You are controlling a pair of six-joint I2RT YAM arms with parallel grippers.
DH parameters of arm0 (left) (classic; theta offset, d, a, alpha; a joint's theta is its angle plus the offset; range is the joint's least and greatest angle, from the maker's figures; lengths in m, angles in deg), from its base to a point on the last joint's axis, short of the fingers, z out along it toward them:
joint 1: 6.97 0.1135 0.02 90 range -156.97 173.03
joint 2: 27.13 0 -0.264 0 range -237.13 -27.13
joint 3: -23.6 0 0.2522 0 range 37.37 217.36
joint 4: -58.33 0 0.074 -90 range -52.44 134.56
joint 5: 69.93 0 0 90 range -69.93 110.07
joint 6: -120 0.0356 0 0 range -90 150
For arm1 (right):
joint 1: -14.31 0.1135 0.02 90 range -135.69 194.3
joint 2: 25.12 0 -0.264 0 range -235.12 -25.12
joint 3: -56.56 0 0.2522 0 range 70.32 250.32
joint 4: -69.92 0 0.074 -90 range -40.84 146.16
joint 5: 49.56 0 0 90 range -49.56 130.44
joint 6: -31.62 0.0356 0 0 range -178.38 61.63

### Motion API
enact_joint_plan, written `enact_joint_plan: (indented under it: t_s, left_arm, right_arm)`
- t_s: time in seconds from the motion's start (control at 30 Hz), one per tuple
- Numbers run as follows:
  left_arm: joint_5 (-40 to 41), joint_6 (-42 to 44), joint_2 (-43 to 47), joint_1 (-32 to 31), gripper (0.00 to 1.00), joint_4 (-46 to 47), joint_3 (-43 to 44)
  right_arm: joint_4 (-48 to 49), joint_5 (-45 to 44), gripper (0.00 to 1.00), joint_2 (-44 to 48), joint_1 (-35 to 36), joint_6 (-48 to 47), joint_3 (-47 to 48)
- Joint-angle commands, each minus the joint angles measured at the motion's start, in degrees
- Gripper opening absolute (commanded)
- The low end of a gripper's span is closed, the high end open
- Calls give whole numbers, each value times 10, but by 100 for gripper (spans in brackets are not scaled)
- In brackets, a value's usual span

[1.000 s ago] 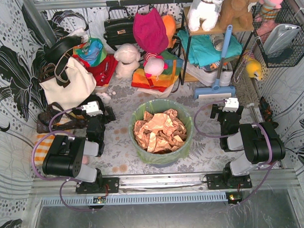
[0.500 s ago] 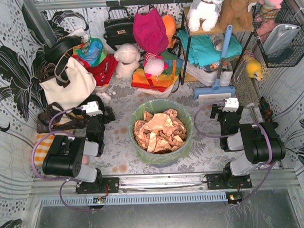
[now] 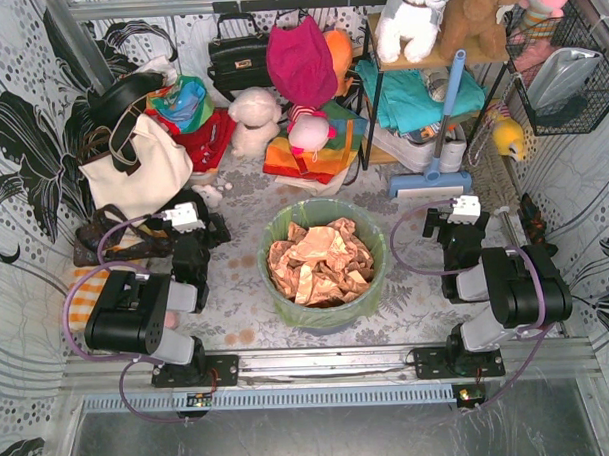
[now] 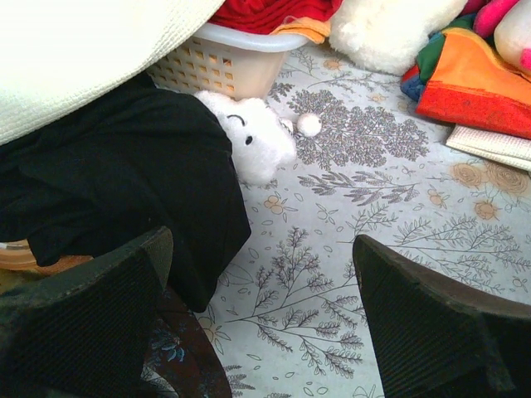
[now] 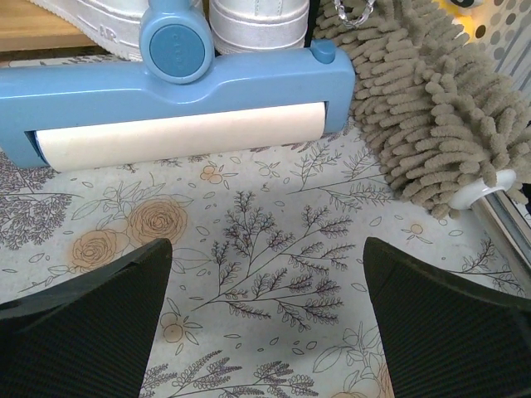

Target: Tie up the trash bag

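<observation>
**Bag still open, both arms off it**

I've got the trash bag (image 3: 373,248) mid-counter (image 3: 237,300) btw the arms. It lines a round bin (image 3: 328,317), mouth wide, untied, w/ crumpled copper paper (image 3: 319,263) inside. Left gripper (image 4: 261,290): jaws spread wide, holding nothing, over the floral cloth near a small white plush (image 4: 253,141) & black fabric (image 4: 124,191). Right gripper (image 5: 265,290): jaws wide too, empty, facing a blue roller (image 5: 178,91), taupe chenille duster (image 5: 423,108) just beside it. Both grippers sit apart from the bag, one each side.
</observation>
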Motion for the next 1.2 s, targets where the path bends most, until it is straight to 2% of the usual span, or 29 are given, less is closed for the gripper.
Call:
enact_joint_plan:
  t_s: [0.0, 0.13, 0.2, 0.3, 0.43, 0.6, 0.7, 0.83, 1.07, 1.17]
  left_arm:
    - [11, 6, 20, 3, 98, -16, 23]
    - [31, 5, 67, -8, 98, -131, 62]
    - [46, 9, 90, -20, 98, -171, 76]
    - [67, -2, 117, -36, 98, -229, 95]
    - [63, -74, 161, -44, 98, -350, 127]
    - [74, -128, 223, -63, 98, -498, 163]
    - [54, -176, 260, -63, 98, -576, 178]
    - [13, -240, 295, -64, 98, -676, 193]
    - [-49, -300, 327, -64, 98, -780, 191]
    - [-104, -314, 329, -63, 98, -824, 196]
  right_arm:
    - [22, -9, 97, 20, -1, 19, -10]
    - [33, 4, 97, 31, 0, 8, -20]
    - [-3, 7, 97, 57, 0, 6, -15]
    - [-115, -25, 97, 109, 0, 13, 18]
    - [-249, -50, 97, 163, 0, 24, 55]
    - [-402, -36, 97, 235, 0, 72, 91]
    - [-501, -8, 97, 270, 0, 115, 120]
    - [-610, 79, 97, 318, 0, 159, 147]
    - [-782, 147, 98, 408, 0, 219, 174]
    - [-827, 171, 98, 455, 0, 222, 173]
